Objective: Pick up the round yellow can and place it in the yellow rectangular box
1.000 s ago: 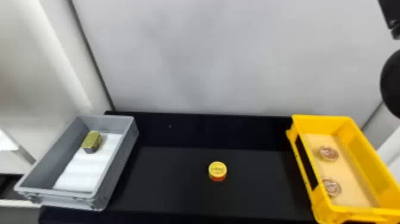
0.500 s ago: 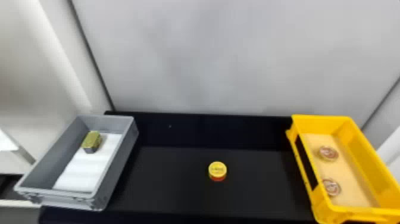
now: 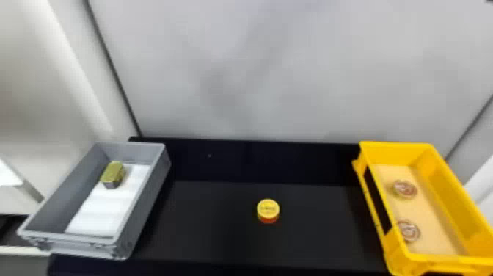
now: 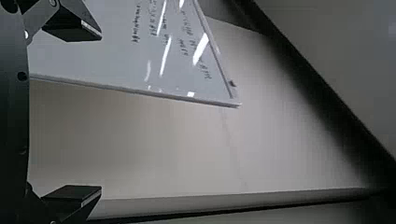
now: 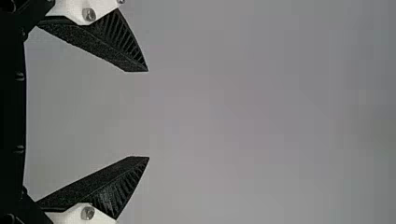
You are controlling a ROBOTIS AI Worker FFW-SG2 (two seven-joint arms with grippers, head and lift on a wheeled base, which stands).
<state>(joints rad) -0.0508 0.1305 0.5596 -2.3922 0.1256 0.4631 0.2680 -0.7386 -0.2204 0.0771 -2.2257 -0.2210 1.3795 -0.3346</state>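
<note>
Yellow can (image 3: 268, 210) sits on the black table (image 3: 220, 227), left of the yellow box (image 3: 394, 154); my left gripper (image 4: 101, 113) and right gripper (image 5: 148, 114) gape empty. One off-centre squeeze could skid it away.

Left gripper (image 4: 101, 112): black throughout, seen in the left wrist view
Left housing (image 4: 13, 116): smooth, dark, slightly bowed edge down the left side of the frame, dotted with small round screw heads (image 4: 22, 76)
Left fingers (image 4: 70, 25): short, blocky black wedges at upper left and lower left, each with a thin grey strip (image 4: 89, 29) near its tip
Right gripper (image 5: 148, 114): black and white, seen in the right wrist view
Right housing (image 5: 11, 112): plain black band along the left edge, two small fasteners (image 5: 19, 76) set in it
Brackets (image 5: 70, 9): white, angular, each bearing a round silver screw (image 5: 88, 14)
Right fingers (image 5: 88, 44): black, pointed, grainy on the flat faces, ribbed along the sides
</note>
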